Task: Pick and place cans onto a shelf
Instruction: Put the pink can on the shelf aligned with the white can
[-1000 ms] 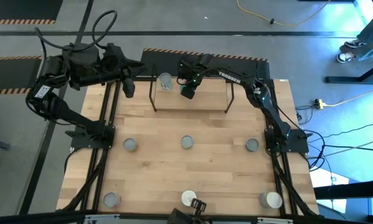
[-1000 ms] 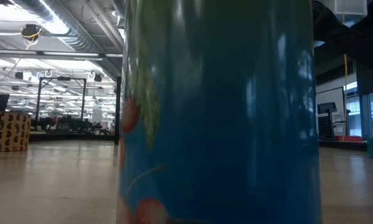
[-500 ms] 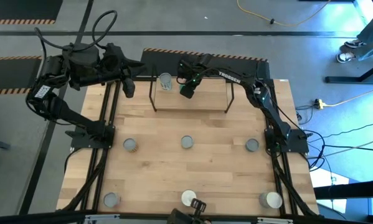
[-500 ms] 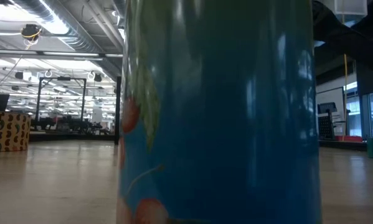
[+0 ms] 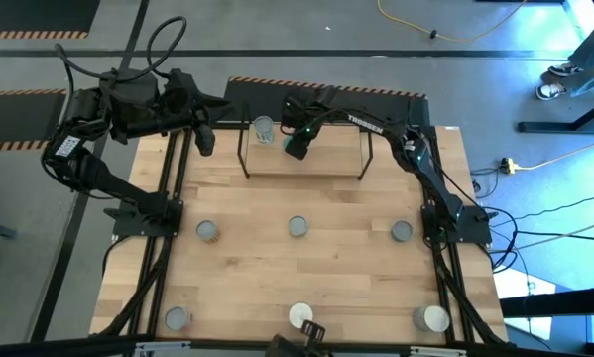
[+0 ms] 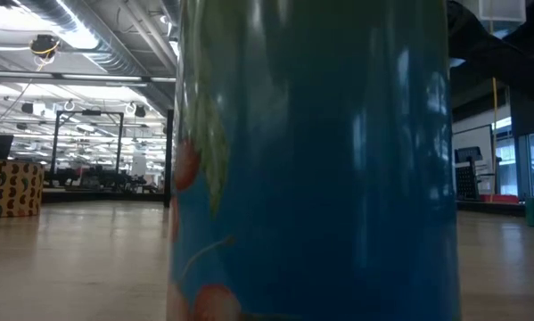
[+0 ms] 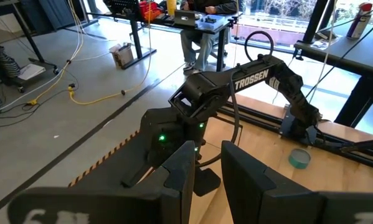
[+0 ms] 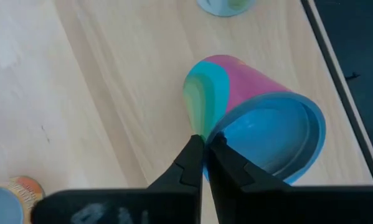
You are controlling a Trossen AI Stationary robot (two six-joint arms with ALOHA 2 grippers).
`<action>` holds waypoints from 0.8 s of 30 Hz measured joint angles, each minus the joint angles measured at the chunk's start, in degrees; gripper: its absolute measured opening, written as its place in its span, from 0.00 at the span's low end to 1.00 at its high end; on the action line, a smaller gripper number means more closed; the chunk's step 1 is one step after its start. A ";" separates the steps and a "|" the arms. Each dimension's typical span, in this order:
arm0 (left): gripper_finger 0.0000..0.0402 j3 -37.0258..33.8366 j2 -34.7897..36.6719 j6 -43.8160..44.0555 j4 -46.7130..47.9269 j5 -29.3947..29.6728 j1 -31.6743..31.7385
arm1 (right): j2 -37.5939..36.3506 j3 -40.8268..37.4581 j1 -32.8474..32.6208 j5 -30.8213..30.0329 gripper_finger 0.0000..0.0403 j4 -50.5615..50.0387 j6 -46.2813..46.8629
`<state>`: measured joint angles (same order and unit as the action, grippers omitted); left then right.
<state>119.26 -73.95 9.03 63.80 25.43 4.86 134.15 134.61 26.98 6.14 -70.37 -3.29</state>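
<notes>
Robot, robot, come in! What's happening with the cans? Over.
Right gripper over shelf, jaws pinching pink can by rim. Left gripper parked open, back corner. One can already shelved. Nothing blocking.

Around my table (image 5: 316,278), a yellow cable (image 5: 445,35) snakes over the grey floor beyond its far edge, a person's shoes (image 5: 559,79) stand off its far right corner, and a patterned can (image 6: 10,187) sits on the table itself.
</notes>
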 joint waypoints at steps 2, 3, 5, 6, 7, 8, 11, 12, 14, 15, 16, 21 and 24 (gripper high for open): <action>0.18 0.00 0.00 0.01 -0.01 0.00 0.00 | 0.00 0.00 -0.27 -0.29 0.05 0.00 0.00; 0.18 0.00 0.00 0.01 -0.01 0.00 0.00 | 0.00 0.00 -0.37 -0.93 0.05 0.03 0.00; 0.18 0.00 0.00 0.01 -0.01 0.00 0.00 | 0.00 0.00 -0.67 -2.76 0.05 0.19 -0.02; 0.18 0.00 0.00 0.01 -0.01 0.00 0.00 | 0.00 0.00 -0.76 -3.53 0.05 0.26 -0.08; 0.18 0.00 0.00 0.01 -0.01 0.00 0.00 | 0.00 0.00 -0.84 -4.27 0.05 0.24 -0.11; 0.18 0.00 0.00 0.01 -0.01 0.00 0.00 | 0.00 0.00 -0.87 -4.61 0.05 0.26 -0.14; 0.18 0.00 0.00 0.01 -0.01 0.00 0.00 | 0.00 0.00 -1.02 -4.95 0.03 0.26 -0.18; 0.18 0.00 0.00 0.01 -0.01 0.00 0.00 | 0.00 0.00 -1.06 -4.95 0.02 0.29 -0.20; 0.18 0.00 0.00 0.01 -0.01 0.00 0.00 | -0.02 0.00 -1.16 -4.99 0.02 0.37 -0.20; 0.18 0.00 0.00 0.01 -0.01 -0.01 -0.01 | -0.02 0.00 -1.24 -4.97 0.02 0.35 -0.20; 0.18 0.00 0.00 0.01 -0.01 0.00 0.00 | -0.02 0.00 -1.33 -5.00 0.02 0.37 -0.20; 0.18 0.00 0.00 0.01 -0.01 -0.02 0.00 | -0.07 0.00 -1.67 -5.00 0.02 0.33 -0.20; 0.18 0.00 0.00 0.01 -0.01 0.00 0.00 | -0.07 0.00 -1.71 -5.00 0.01 -0.42 0.04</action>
<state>119.26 -73.95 9.04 63.79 25.43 4.86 134.08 134.61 25.28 1.15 -70.79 -3.25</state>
